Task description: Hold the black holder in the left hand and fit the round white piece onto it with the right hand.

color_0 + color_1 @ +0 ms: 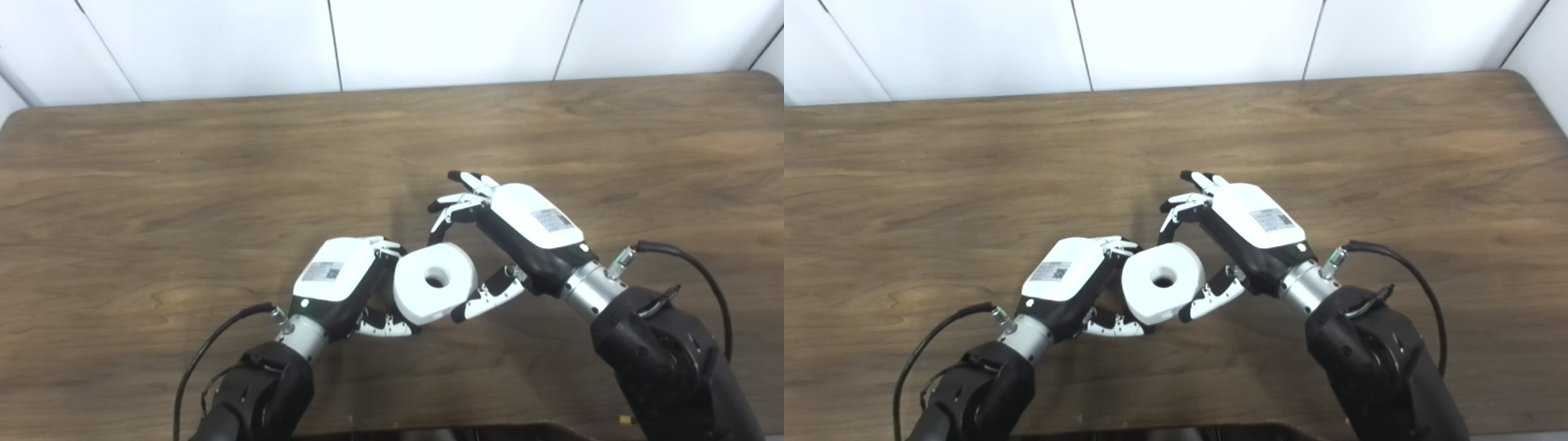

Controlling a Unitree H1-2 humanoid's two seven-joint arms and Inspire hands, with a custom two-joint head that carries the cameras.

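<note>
Above the tabletop [184, 184], my left hand [343, 282] curls around the mostly hidden holder carrying the white ring [435, 282], while my right hand [520, 236], fingers spread, lies beside its rim; it looks light, rigid, smooth, best gripped rimwise.

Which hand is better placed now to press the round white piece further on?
Probably the right hand. Its fingers are spread beside the round white piece and the thumb and forefinger touch its rim. The left hand is curled close against the piece's other side, under it; the holder itself is hidden.
</note>
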